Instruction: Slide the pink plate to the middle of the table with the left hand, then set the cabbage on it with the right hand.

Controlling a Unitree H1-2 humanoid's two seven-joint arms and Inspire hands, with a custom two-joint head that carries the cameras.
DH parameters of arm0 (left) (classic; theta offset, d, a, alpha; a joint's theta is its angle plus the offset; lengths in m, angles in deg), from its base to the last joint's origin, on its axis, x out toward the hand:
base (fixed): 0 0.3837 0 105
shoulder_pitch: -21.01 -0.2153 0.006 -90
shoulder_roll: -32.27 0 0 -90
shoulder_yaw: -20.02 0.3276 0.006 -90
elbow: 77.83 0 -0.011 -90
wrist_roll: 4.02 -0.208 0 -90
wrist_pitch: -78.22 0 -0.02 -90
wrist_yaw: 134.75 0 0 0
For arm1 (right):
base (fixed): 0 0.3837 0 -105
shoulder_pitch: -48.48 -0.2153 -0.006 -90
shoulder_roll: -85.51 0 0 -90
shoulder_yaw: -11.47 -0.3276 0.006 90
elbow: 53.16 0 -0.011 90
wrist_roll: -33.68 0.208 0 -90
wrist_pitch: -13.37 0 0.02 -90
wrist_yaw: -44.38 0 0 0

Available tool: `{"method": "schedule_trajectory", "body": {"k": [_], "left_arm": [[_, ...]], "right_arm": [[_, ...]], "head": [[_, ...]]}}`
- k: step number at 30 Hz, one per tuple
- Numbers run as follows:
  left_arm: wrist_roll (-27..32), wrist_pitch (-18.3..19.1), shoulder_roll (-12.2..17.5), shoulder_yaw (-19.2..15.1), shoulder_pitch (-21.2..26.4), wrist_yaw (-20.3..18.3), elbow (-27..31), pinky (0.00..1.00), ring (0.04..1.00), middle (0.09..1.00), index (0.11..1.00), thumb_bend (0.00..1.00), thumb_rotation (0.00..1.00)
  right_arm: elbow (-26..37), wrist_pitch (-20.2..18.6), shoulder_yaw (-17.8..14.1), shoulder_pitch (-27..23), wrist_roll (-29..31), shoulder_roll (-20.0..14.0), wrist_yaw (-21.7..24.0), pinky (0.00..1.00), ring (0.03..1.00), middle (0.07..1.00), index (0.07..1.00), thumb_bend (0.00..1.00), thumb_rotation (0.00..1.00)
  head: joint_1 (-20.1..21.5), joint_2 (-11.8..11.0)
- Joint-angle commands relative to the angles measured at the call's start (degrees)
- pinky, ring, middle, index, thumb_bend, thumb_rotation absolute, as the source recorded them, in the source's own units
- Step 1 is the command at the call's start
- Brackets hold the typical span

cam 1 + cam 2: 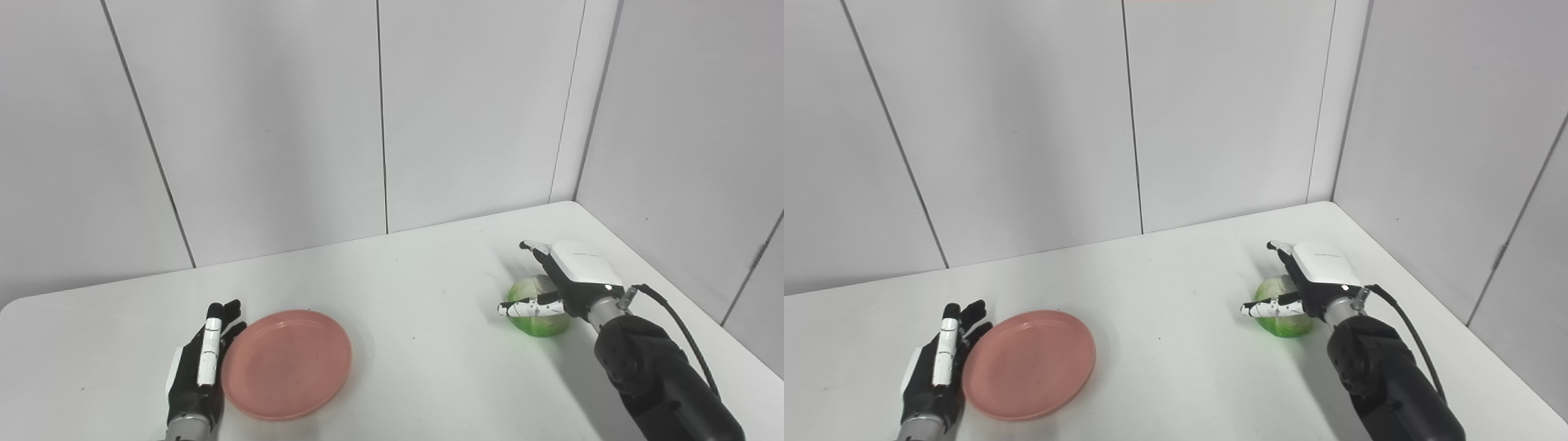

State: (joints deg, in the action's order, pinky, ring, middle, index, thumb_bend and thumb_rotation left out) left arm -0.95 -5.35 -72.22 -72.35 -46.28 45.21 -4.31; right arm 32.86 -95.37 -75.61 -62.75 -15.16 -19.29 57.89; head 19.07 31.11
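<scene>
The pink plate (286, 364) lies flat on the white table (416, 294), left of the middle. My left hand (205, 361) is open, fingers straight, its edge against the plate's left rim. The green cabbage (539, 312) sits on the table at the right. My right hand (566, 282) is over and around the cabbage, thumb across its front and fingers spread past its far side; the fingers are apart and I cannot tell whether they touch it. The cabbage rests on the table.
White wall panels stand close behind the table and along its right side. The table's right edge (674, 288) runs near the right arm. Bare tabletop lies between the plate and the cabbage.
</scene>
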Motion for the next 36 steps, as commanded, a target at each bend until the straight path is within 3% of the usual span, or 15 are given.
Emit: {"method": "schedule_trajectory", "body": {"k": [1, 14, 18, 25, 26, 27, 31, 33, 34, 36], "left_arm": [[-0.01, 0.42, -0.16, 0.07, 1.39, 0.05, 1.86, 0.98, 0.841, 0.879, 0.765, 0.8, 0.96], [-0.19, 1.79, -0.17, 0.01, 1.05, 0.14, 3.02, 0.97, 0.846, 0.888, 0.771, 0.77, 0.97], [0.48, 2.28, -0.4, -0.41, 1.09, 0.04, 3.01, 0.99, 0.851, 0.894, 0.777, 0.78, 0.96], [0.23, 2.04, -0.22, -0.23, 1.13, 0.31, 2.67, 0.97, 0.852, 0.89, 0.762, 0.78, 0.96], [0.24, 2.14, -0.23, -0.22, 1.14, 0.34, 2.66, 0.97, 0.856, 0.893, 0.765, 0.78, 0.96], [0.21, 2.34, -0.22, -0.16, 1.11, 0.34, 2.94, 0.96, 0.854, 0.894, 0.766, 0.78, 0.96], [0.73, 2.61, -0.2, -0.33, 1.2, 0.03, 2.87, 0.99, 0.868, 0.906, 0.775, 0.78, 0.96], [0.5, 2.56, -0.12, -0.22, 1.22, 0.06, 2.81, 0.98, 0.865, 0.903, 0.775, 0.78, 0.96], [0.4, 2.54, -0.08, -0.16, 1.23, 0.07, 2.79, 0.97, 0.865, 0.905, 0.779, 0.78, 0.96], [0.31, 2.98, -0.15, -0.07, 1.23, 0.17, 3.08, 0.95, 0.859, 0.902, 0.779, 0.78, 0.96]], "right_arm": [[0.03, -0.35, -0.16, -2.6, 0.55, -0.27, -2.49, 0.67, 0.805, 0.858, 0.884, 1.0, 0.64], [-6.51, 0.44, 3.1, -3.2, 3.12, -0.32, -5.83, 0.57, 0.726, 0.82, 0.89, 1.0, 0.6], [-7.75, 1.5, 3.77, -3.08, 4.91, -0.82, -6.28, 0.46, 0.627, 0.763, 0.877, 1.0, 0.57], [-8.3, 1.92, 4.84, -2.45, 7.67, -1.16, -6.43, 0.47, 0.634, 0.772, 0.744, 1.0, 0.42], [-8.45, 2.14, 5.08, -2.4, 7.76, -1.21, -6.73, 0.46, 0.619, 0.755, 0.717, 1.0, 0.38], [-8.69, 3.1, 5.33, -2.24, 7.67, -1.15, -8.01, 0.44, 0.573, 0.692, 0.663, 1.0, 0.28], [-9.3, 5.1, 5.96, -1.96, 8.13, -0.95, -10.46, 0.41, 0.505, 0.581, 0.583, 0.98, 0.13], [-9.1, 5.22, 6.23, -1.94, 8.66, -0.93, -10.25, 0.41, 0.488, 0.554, 0.566, 0.95, 0.08], [-9.03, 5.38, 6.31, -1.92, 9.01, -0.92, -10.26, 0.36, 0.435, 0.483, 0.534, 0.67, 0.03], [-8.99, 5.52, 6.49, -1.97, 9.69, -0.97, -9.95, 0.3, 0.378, 0.439, 0.525, 0.55, 0.0]], "head": [[-0.09, 0.03], [-0.35, 0.65], [-0.33, 0.82], [-0.48, 1.23], [-0.48, 1.23], [-0.53, 1.43], [-0.5, 1.58], [-0.5, 1.58], [-0.5, 1.58], [-0.5, 1.58]]}}
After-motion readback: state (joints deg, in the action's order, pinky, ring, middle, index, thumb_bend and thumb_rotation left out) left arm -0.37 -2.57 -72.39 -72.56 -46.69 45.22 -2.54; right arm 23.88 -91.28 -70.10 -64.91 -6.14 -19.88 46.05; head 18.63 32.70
